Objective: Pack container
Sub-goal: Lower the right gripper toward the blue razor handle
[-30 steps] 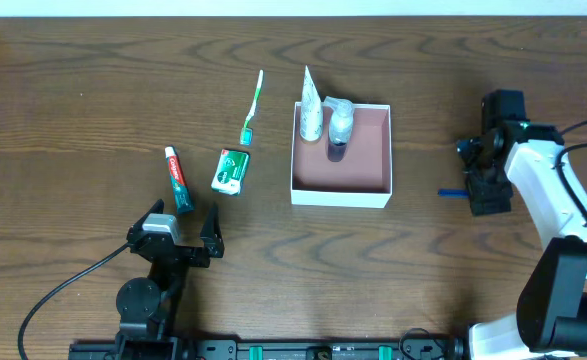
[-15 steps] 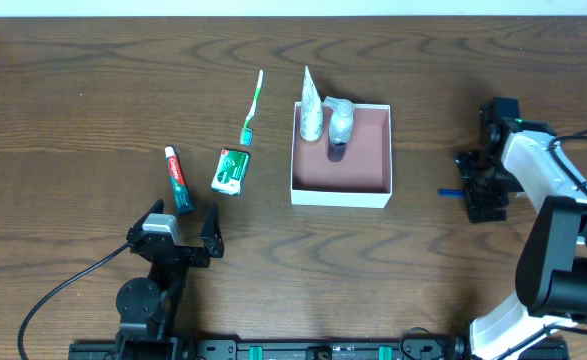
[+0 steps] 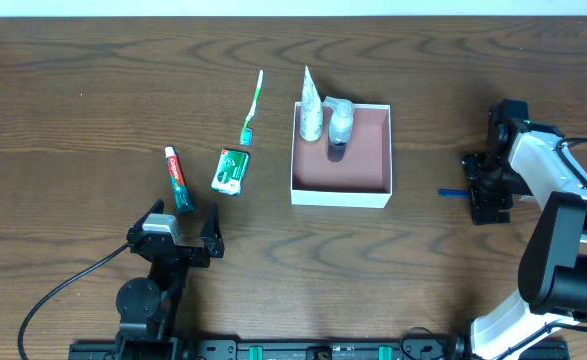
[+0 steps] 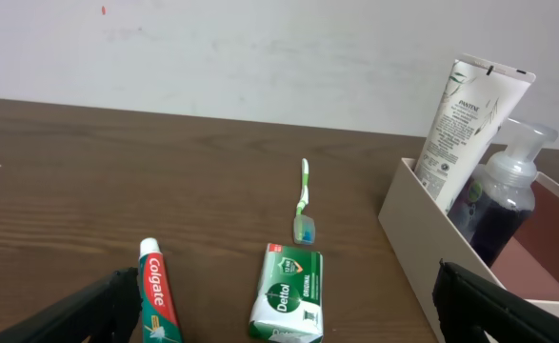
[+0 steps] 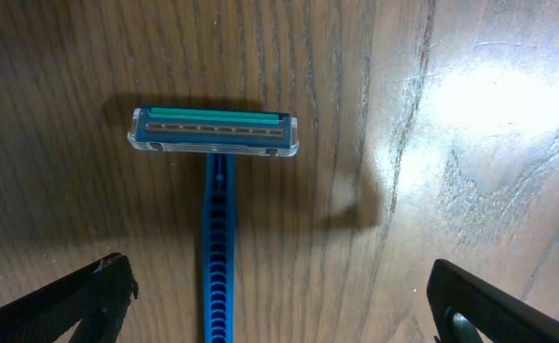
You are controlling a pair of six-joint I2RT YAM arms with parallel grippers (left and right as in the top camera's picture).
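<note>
The container (image 3: pixel 365 160), a white-walled square box with a reddish-brown inside, sits mid-table. A white tube (image 3: pixel 311 108) and a clear pump bottle (image 3: pixel 340 128) stand in its far left corner. Left of it lie a green toothbrush (image 3: pixel 252 107), a green soap packet (image 3: pixel 230 171) and a toothpaste tube (image 3: pixel 179 179). My left gripper (image 3: pixel 181 232) stands open near the front edge, short of these. At the right, my right gripper (image 3: pixel 488 188) hangs open over a blue razor (image 5: pixel 217 238), whose handle lies between the fingers (image 5: pixel 89 295), nearer the left one.
The left wrist view shows the toothpaste (image 4: pixel 155 303), soap packet (image 4: pixel 287 293), toothbrush (image 4: pixel 304 205) and the container's near white wall (image 4: pixel 422 248) ahead of my open left gripper (image 4: pixel 284 305). A black cable (image 3: pixel 63 290) trails at the front left.
My right arm has lowered its gripper a little and turned above the razor. The left arm and all the toiletries have stayed put.
</note>
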